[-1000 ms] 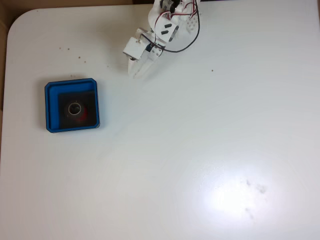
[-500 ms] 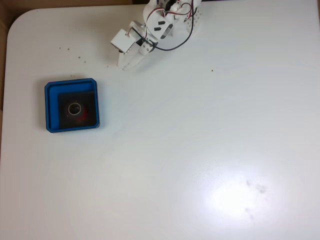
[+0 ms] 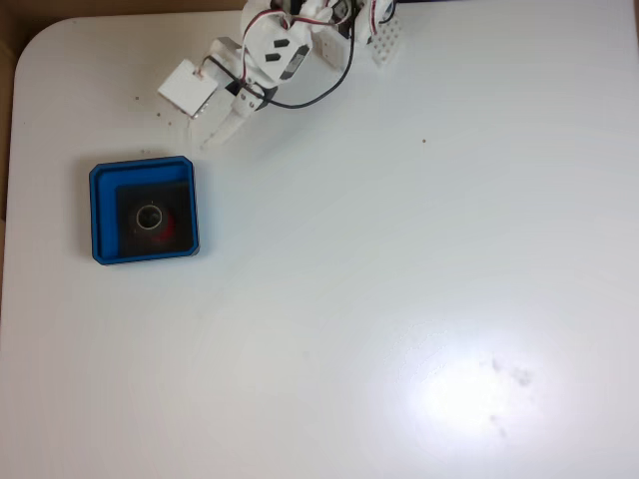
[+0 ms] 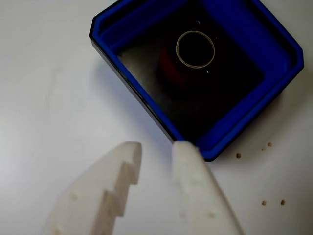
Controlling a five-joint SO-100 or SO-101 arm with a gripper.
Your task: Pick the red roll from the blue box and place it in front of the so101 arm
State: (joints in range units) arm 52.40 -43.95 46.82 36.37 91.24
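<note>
In the fixed view the blue box (image 3: 144, 211) sits at the left of the white counter (image 3: 399, 299), with the red roll (image 3: 158, 222) lying on its black floor. Up and to the right, the so101 arm (image 3: 275, 50) reaches toward it — the pincer (image 3: 212, 135) hangs just beyond the box's upper right corner, fingers a little apart, nothing between them. Small dark crumbs (image 4: 266, 146) lie beside the box.

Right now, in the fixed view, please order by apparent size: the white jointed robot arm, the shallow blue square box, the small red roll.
1. White jointed robot arm
2. Shallow blue square box, close to the arm in size
3. Small red roll
</note>
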